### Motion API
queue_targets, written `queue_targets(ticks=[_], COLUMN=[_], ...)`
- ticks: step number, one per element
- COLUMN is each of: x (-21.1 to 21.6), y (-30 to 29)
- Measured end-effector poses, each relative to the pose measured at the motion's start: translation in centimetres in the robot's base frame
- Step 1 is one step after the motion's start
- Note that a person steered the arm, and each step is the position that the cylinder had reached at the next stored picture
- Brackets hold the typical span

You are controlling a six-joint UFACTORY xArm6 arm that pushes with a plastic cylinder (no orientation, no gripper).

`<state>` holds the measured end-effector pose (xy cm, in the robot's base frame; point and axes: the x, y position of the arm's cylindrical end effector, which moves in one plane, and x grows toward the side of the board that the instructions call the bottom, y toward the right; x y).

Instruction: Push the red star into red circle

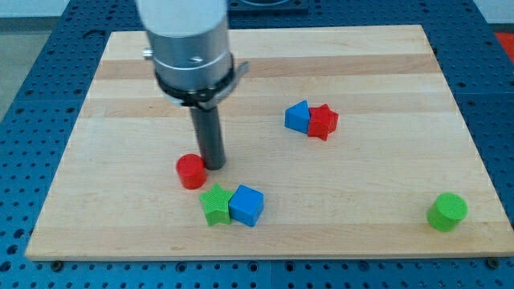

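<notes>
The red star (324,121) lies right of the board's middle, touching a blue block (297,117) on its left. The red circle (191,171) is a short red cylinder at the lower left of centre. My tip (214,164) rests on the board just right of the red circle, very close to it or touching it. The red star is far to the right of my tip and a little higher in the view.
A green star (215,204) and a blue cube (246,205) sit side by side, touching, just below the red circle. A green cylinder (446,212) stands near the lower right corner of the wooden board (385,72).
</notes>
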<state>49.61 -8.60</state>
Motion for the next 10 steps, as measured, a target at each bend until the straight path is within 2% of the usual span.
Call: queue_targets(ticks=[1, 2, 3, 4, 5, 6, 7, 8, 10], x=[-0.1, -2.2, -6.1, -10.0, -12.7, -11.4, -5.8, -3.2, -11.7], y=[5.2, 14.9, 22.1, 25.5, 26.9, 24.9, 24.8, 23.7, 25.8])
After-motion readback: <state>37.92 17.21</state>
